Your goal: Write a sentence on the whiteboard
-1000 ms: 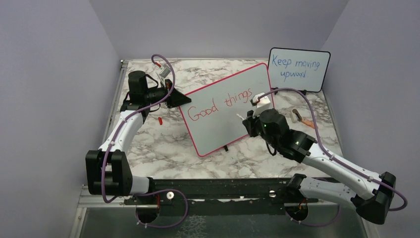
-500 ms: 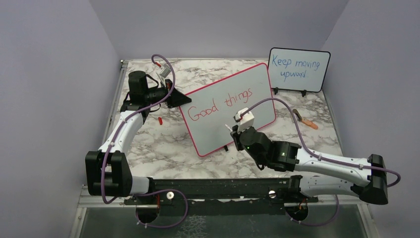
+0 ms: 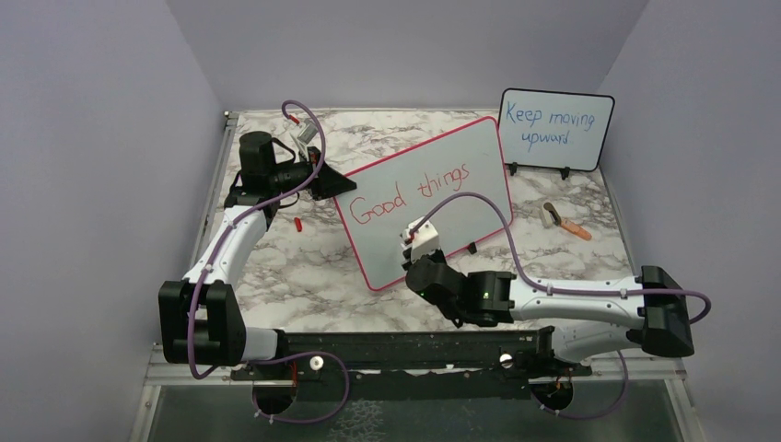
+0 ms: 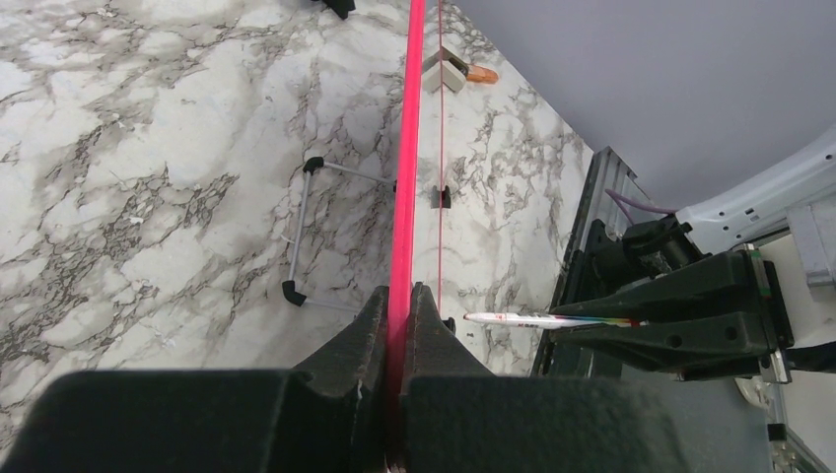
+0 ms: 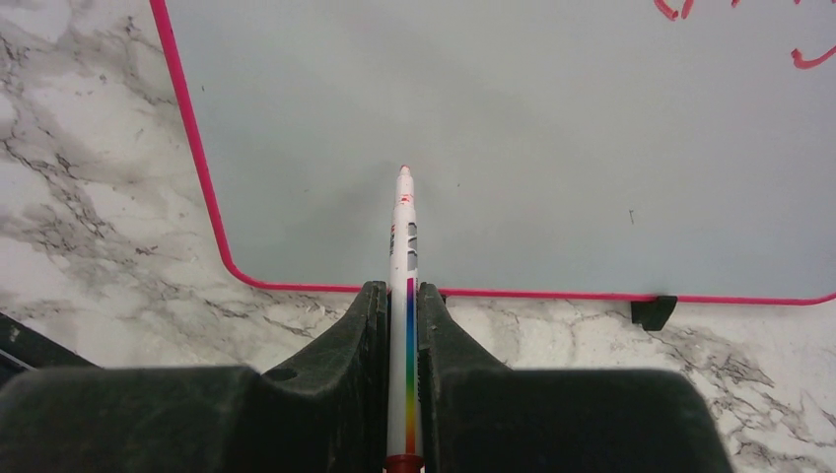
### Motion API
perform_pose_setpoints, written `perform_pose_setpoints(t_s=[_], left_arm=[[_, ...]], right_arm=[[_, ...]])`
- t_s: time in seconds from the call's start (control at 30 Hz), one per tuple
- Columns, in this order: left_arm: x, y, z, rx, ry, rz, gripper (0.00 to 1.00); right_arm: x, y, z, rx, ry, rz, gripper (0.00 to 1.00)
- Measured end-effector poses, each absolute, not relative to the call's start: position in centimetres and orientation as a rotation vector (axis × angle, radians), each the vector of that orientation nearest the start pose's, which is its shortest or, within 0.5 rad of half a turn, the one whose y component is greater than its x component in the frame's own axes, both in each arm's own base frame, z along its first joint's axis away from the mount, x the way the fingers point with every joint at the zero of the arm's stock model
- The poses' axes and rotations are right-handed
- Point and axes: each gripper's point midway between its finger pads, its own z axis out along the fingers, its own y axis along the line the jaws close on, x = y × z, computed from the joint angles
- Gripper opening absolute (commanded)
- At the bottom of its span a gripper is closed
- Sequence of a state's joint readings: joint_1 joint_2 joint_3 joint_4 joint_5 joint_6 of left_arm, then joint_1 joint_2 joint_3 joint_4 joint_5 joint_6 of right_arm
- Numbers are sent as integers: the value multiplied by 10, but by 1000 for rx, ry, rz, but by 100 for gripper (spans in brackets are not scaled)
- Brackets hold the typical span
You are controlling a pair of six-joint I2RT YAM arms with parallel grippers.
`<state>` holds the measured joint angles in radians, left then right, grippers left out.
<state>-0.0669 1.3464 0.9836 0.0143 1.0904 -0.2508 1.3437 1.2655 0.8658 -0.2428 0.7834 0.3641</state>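
Pink-red frame on the whiteboard (image 3: 479,152), its writing (image 3: 378,207) red — table (image 3: 276,267) grey-veined white marble — marker (image 5: 404,256) white, rainbow-striped

Top external: we look down from high behind arm bases, facing far wall; whole table (image 3: 304,267) in frame, far off. Left wrist: we sit close behind left gripper (image 4: 398,296), sighting edge-on along whiteboard (image 4: 405,197) frame. Right wrist: we sit behind right gripper (image 5: 402,291), facing board front near lower rim (very close). Both wrist views share marker (image 5: 404,256); all three share whiteboard.
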Motion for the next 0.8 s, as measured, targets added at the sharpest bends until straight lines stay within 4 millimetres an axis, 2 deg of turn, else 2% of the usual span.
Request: perform_pose_setpoints(t_s=[0.3,0.8], left_arm=[[324,-182,252,582,1818,-1247,0],[324,-182,253,580,1818,-1247,0]], right_arm=[[192,314,195,-482,1882,236,1],[199,319,188,-434,1887,175,1]])
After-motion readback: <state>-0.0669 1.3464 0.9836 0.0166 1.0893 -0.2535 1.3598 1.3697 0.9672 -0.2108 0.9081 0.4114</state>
